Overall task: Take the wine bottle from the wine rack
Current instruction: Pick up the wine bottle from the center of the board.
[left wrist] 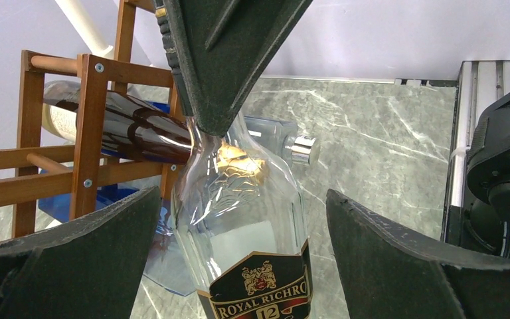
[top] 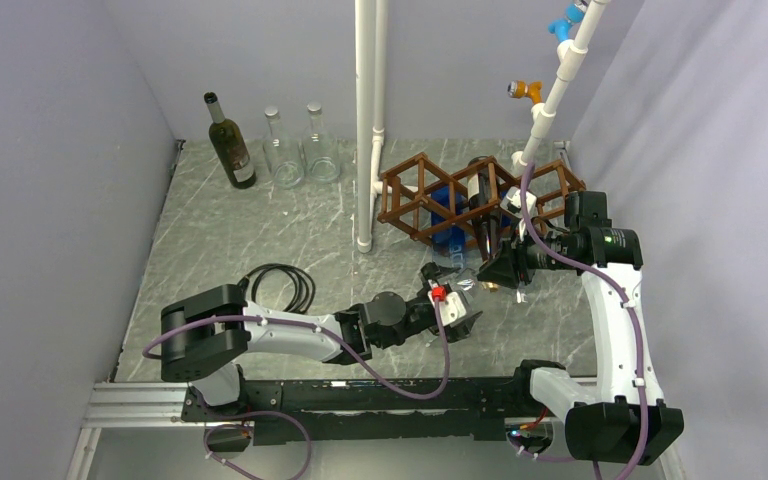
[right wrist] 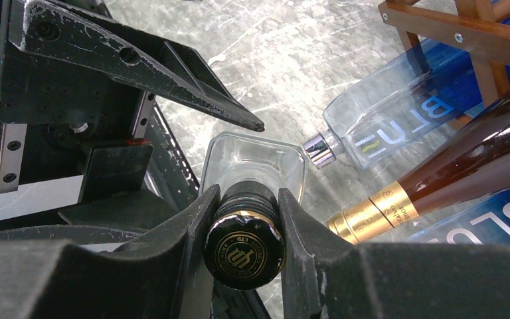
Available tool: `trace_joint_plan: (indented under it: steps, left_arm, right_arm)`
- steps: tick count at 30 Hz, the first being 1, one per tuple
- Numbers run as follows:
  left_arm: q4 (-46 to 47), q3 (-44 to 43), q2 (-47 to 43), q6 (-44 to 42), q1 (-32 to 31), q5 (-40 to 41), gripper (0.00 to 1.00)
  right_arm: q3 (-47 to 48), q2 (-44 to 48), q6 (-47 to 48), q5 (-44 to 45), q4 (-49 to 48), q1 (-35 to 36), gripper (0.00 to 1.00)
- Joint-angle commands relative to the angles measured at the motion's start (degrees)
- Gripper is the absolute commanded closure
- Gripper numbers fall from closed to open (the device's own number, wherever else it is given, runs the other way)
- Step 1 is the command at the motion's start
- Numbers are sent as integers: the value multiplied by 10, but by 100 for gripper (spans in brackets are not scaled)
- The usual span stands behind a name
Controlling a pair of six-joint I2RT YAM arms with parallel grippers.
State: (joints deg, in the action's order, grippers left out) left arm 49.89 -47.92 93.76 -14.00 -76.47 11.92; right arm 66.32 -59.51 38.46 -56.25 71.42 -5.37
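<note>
The wine bottle (left wrist: 239,219) is clear glass with a black and gold label, and it is out of the wine rack (top: 420,195), in front of it. My right gripper (right wrist: 247,199) is shut on its neck just below the black cap (right wrist: 244,249). My left gripper (left wrist: 242,199) is open, with one finger on each side of the bottle's body and a gap on both sides. The bottle's base is hidden, so I cannot tell whether it rests on the table. In the top view the bottle (top: 468,283) sits between the two grippers.
A dark brown bottle with gold foil (right wrist: 465,159) and blue-tinted bottles (right wrist: 385,126) lie in the rack, close behind. Three bottles (top: 230,150) stand at the back left. A white pipe post (top: 368,120) rises left of the rack. A black cable coil (top: 280,285) lies by the left arm.
</note>
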Motion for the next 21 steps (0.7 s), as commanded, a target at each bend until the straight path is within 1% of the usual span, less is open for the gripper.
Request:
trace_joint_plan:
  steps: [1, 21]
  left_arm:
    - [23, -23, 4, 11, -1, 11, 1]
    - [27, -8, -4, 77, 25, -29, 1]
  right_arm:
    - [12, 15, -5, -87, -20, 3, 100]
    - [10, 16, -2, -91, -18, 3, 100]
